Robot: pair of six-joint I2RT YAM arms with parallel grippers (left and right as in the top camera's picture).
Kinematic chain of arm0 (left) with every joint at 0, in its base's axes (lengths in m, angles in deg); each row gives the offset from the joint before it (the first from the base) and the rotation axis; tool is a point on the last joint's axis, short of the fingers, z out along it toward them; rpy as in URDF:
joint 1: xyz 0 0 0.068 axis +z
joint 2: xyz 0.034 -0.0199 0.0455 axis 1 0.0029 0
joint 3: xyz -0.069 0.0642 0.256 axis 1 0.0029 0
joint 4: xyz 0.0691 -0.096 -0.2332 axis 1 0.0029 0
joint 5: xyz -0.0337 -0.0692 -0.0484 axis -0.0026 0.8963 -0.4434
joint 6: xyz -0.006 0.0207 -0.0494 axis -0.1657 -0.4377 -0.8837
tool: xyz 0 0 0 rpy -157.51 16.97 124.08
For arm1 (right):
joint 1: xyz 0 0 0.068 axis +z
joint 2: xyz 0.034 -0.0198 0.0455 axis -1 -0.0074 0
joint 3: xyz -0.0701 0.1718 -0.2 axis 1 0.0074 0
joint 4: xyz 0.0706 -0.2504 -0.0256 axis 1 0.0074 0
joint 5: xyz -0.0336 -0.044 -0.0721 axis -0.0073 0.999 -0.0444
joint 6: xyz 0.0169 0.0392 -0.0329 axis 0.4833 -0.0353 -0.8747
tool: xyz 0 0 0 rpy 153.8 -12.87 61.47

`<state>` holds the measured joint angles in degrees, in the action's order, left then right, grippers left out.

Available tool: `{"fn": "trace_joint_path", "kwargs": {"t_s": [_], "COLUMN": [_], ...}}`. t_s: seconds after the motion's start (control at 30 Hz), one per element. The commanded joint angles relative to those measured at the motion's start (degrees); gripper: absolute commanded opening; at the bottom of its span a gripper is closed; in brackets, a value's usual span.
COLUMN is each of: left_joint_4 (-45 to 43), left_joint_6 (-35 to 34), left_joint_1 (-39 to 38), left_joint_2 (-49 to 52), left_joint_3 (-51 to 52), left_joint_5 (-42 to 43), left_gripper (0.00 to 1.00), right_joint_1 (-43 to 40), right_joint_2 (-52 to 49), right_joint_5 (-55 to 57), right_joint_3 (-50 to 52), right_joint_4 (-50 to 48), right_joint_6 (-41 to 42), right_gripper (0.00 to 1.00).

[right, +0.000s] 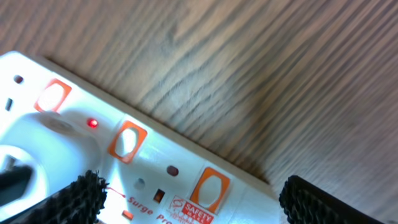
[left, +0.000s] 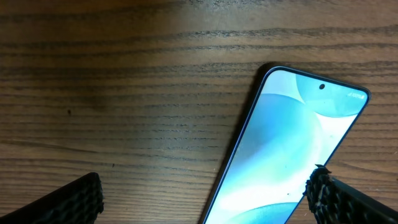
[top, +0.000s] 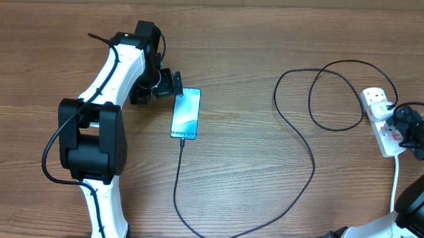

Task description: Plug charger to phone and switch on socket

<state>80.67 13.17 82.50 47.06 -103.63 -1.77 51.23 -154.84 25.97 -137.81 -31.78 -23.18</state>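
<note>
Thin black charger cable (top: 297, 130) reaches slim blue-screened phone (top: 186, 113).
We note left gripper (top: 176, 85) spread wide at phone's top, right gripper (top: 399, 129) spread over long white power strip (top: 381, 126).

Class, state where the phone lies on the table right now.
Overhead, the phone lies left of centre, its top end by the left gripper, with the charger running from its bottom end.

The overhead camera is looking straight down from well above, taking in the whole surface (top: 246, 156); the left wrist camera is riding behind the left pincer (left: 205, 199), facing down, close over the phone (left: 280, 155) ahead of its tips; the right wrist camera is hanging close over the socket (right: 155, 168) under the right pincer (right: 199, 202); overhead is sharing both spots.
</note>
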Motion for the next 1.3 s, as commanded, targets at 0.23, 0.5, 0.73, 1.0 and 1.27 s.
{"fn": "trace_joint_path", "kwargs": {"t_s": [0.23,0.5,0.73,1.0,1.27], "left_joint_4": [-0.1,-0.1,-0.1,-0.1,-0.1], "left_joint_6": [-0.8,-0.8,-0.8,-0.8,-0.8], "left_joint_1": [0.6,0.6,0.6,0.6,0.6], "left_joint_2": [-1.1,-1.1,-1.1,-1.1,-1.1], "left_joint_3": [-1.0,-1.0,-1.0,-1.0,-1.0], "left_joint_5": [-0.8,-0.8,-0.8,-0.8,-0.8], "left_gripper": [1.0,1.0,1.0,1.0,1.0], "right_joint_1": [0.5,0.5,0.5,1.3,8.1], "right_joint_2": [7.8,7.7,7.6,7.1,6.3], "right_joint_5": [-5.6,-7.2,-9.4,-7.1,3.0], "right_joint_3": [-6.6,-5.6,-3.7,-3.7,-3.7], "right_joint_4": [3.6,4.0,4.3,6.7,7.0], "right_joint_6": [-0.3,1.0,1.0,-0.8,-1.0], "right_gripper": [0.91,0.83,0.83,0.82,0.85]}}
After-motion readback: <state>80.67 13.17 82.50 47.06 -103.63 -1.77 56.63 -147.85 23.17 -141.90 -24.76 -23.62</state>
